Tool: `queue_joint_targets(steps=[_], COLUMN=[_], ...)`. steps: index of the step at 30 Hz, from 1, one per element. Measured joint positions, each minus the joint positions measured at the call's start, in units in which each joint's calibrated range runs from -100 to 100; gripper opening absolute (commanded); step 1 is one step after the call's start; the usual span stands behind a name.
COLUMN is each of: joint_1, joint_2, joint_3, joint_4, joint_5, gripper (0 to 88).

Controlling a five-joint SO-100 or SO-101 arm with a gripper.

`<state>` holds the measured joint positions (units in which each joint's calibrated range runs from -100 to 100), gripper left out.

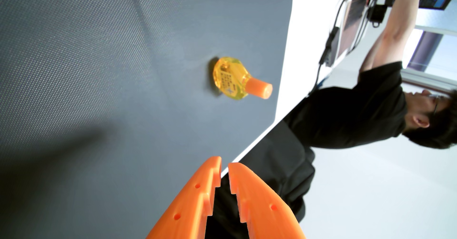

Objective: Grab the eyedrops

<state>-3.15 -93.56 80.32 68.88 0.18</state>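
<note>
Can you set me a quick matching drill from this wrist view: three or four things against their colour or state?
Things:
1. eyedrops bottle
2. bottle cap
3. end effector
4. mat

States:
a. dark grey, textured
b. clear yellow, standing on the mat
c. orange, nearly closed, holding nothing
d. orange, screwed on the bottle

Pairs: 1-b, 2-d, 3-c, 4-a
</note>
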Motion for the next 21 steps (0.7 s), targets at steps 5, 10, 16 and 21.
queue_joint_targets(steps=[5, 10, 16, 21], joint_1=[-0.1, -0.1, -0.1, -0.1], joint_2=[12.4, 29.0, 44.2, 55.2], joint_3=[-7.9, -19.4, -33.6, -38.7], joint_4=[0.0, 0.2, 0.2, 0.3], joint_5=[0.5, 3.8, 7.7, 8.9], gripper=[1.4, 3.7, 16.4, 17.2])
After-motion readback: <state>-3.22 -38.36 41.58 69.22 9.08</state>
